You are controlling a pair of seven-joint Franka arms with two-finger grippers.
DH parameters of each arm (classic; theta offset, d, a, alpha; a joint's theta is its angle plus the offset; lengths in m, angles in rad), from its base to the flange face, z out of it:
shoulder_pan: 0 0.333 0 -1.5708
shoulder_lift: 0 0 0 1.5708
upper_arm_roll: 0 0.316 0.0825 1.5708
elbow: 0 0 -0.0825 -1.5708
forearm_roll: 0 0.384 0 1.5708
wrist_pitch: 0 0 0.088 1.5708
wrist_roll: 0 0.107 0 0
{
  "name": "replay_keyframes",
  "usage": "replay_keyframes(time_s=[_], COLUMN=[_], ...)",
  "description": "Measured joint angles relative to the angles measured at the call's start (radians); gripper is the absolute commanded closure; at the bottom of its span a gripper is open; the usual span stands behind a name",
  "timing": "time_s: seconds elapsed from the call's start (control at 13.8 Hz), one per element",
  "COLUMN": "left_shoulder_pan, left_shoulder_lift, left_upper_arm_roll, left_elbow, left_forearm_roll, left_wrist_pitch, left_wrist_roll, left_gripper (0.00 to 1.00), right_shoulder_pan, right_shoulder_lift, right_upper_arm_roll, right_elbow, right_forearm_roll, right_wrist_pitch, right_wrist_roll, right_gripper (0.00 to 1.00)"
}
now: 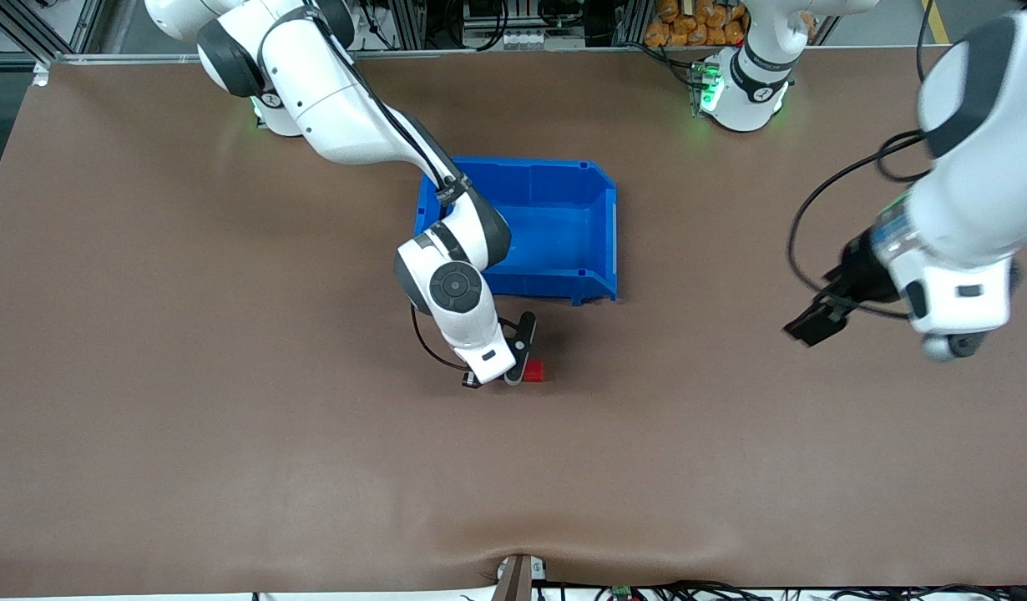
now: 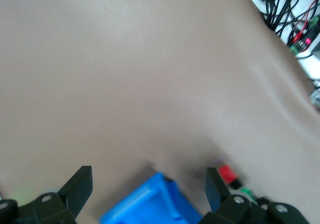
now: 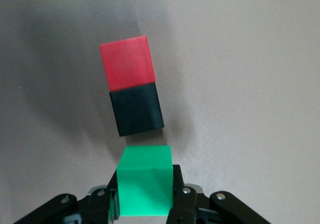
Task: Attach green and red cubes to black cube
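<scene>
From my console, the right claw [image 3: 145,204] is pinched tight on the green cube [image 3: 145,186], one finger on each side of it, down low over the bench [image 1: 230,434] just nearer the front camera than the blue plastic bin [image 1: 564,217]. In the right wrist view the green cube sits just beside the black cube [image 3: 136,108], with a thin sliver of bench showing between the two, so I read them as close but not touching. The black cube is pressed face to face against the red cube [image 3: 127,63], and those two lie in a row on the bench with the green one lined up at the black cube's free end (slightly skewed, if I'm honest). In the front view only the red cube [image 1: 533,371] peeks out beside the right claw [image 1: 513,371]; the black and green ones are hidden under the wrist.

The left claw [image 1: 817,320] hangs in the air over bare bench toward the left arm's end, well apart from the cubes, its fingers [image 2: 80,186] spread wide and holding nothing. The left arm is moving.
</scene>
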Motion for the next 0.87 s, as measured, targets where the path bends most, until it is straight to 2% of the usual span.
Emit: replay_keyframes(time_s=[0.36,0.58,0.73,0.8,0.87], left_shoulder_pan=[0.162,0.211,0.214,0.212,0.209], left_shoulder_lift=[-0.104,-0.141,-0.167,-0.199,-0.252], left_upper_arm_roll=[0.001,0.0,-0.008,-0.019,-0.03], left_elbow=[-0.003,-0.024,-0.083,-0.144,-0.234], left_forearm_roll=[-0.001,-0.001,-0.001,-0.001,-0.001], left_wrist_pitch=[-0.155,-0.198,-0.181,-0.129,-0.053], left_wrist_roll=[0.528,0.691,0.726,0.729,0.733], left_gripper=[0.0,0.0,0.0,0.0,0.0], right_shoulder_pan=[0.005,0.009,0.018,0.024,0.031], right_shoulder_lift=[0.02,0.026,0.031,0.036,0.037], right_upper_arm_roll=[0.0,0.0,0.0,0.0,-0.001], right_elbow=[0.002,0.002,0.002,0.002,0.003], right_forearm_roll=[-0.034,-0.034,-0.034,-0.034,-0.037], right_wrist_pitch=[0.024,0.024,0.027,0.036,0.045], right_wrist_roll=[0.0,0.0,0.013,0.026,0.034], right_gripper=[1.0,1.0,1.0,1.0,0.35])
